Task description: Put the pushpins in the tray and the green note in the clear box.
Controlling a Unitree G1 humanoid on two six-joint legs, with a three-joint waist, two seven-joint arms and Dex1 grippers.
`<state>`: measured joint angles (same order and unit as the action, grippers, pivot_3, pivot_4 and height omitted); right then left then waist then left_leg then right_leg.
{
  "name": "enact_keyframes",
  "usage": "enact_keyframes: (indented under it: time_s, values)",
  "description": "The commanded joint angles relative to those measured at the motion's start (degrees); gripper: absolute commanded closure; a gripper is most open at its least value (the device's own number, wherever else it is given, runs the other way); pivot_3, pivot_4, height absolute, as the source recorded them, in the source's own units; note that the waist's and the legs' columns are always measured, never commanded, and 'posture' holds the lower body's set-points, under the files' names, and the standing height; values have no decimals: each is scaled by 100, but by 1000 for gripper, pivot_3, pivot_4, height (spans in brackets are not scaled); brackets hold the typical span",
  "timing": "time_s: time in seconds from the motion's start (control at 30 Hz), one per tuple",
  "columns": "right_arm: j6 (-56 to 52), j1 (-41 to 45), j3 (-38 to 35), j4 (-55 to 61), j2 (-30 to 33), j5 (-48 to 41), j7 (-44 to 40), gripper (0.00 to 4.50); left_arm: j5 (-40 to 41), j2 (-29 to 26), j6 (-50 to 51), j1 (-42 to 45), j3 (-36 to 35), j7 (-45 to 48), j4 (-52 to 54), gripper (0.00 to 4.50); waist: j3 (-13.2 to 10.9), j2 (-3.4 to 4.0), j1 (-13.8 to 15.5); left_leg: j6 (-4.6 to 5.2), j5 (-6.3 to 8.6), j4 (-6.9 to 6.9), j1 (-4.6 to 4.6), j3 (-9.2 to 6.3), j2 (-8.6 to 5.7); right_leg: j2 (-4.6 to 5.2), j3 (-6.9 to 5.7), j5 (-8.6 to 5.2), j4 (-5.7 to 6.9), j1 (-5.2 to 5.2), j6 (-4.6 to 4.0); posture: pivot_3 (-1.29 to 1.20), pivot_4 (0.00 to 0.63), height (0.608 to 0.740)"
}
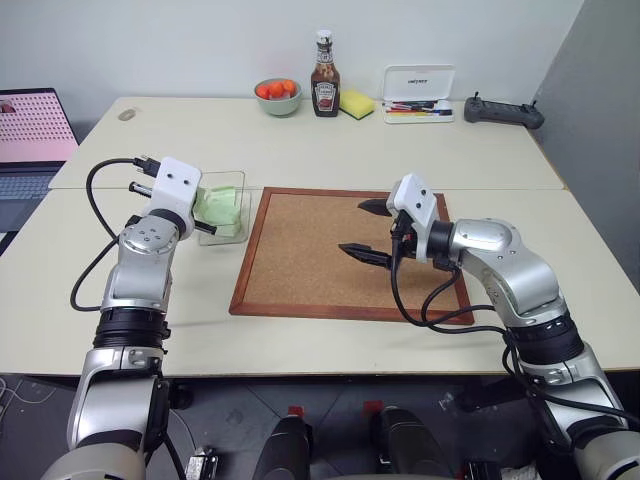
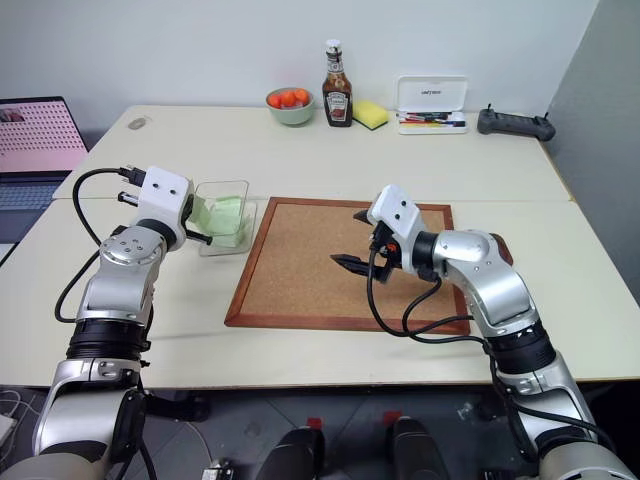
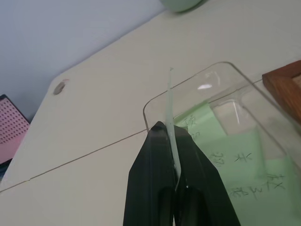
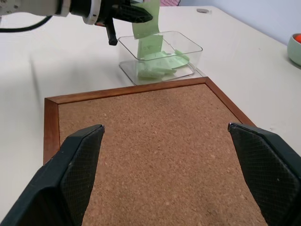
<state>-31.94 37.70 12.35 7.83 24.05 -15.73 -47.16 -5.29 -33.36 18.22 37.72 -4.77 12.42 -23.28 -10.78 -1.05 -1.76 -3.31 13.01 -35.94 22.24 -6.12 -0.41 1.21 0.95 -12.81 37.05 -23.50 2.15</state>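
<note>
Your left tool (image 4: 134, 13) is pinched shut on the green note (image 4: 146, 23), holding it on edge so the slip hangs down over the near-left rim of the clear box (image 4: 188, 44); in the left wrist view you can see the paper sandwiched between the two black fingers (image 3: 153, 160), with its free end sticking out past the tips. The box sits on the surface at about nine o'clock from the cork board (image 1: 330, 250), just beside its frame, and it already holds other green slips. Your right tool (image 1: 368, 230) hovers over the board with its jaws spread wide and nothing between them. The main risk, as I read it, is the release: the note hangs near the box's wall, not over its middle, so if you let go here it could catch on the rim and slide out onto the surface. A light slip may also cling to one finger and be dragged back out when you pull away. Lowering the tool further risks nudging the light box toward the board frame. I cannot make out the pushpins or the tray.
</note>
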Motion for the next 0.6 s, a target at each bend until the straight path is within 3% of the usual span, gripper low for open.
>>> enact_keyframes:
  time_s: [0.03,0.47,0.6]
  values:
    - [16,137,-151,252,-8,-135,-33,0,21,-17,-153,73,-107,-48,79,3365,0,0,1,0,0,0,1,0,0,0,0,0,0,0,0,0,150,740]
    - [70,147,-113,198,24,-98,-20,0,127,50,-209,103,-102,71,275,1037,0,0,-2,0,0,-1,1,0,0,0,0,0,1,0,0,0,150,740]
    - [96,162,-129,157,21,-83,0,0,216,95,-317,185,-52,294,251,896,0,0,-3,0,0,0,1,0,0,0,-1,0,1,0,0,0,150,740]
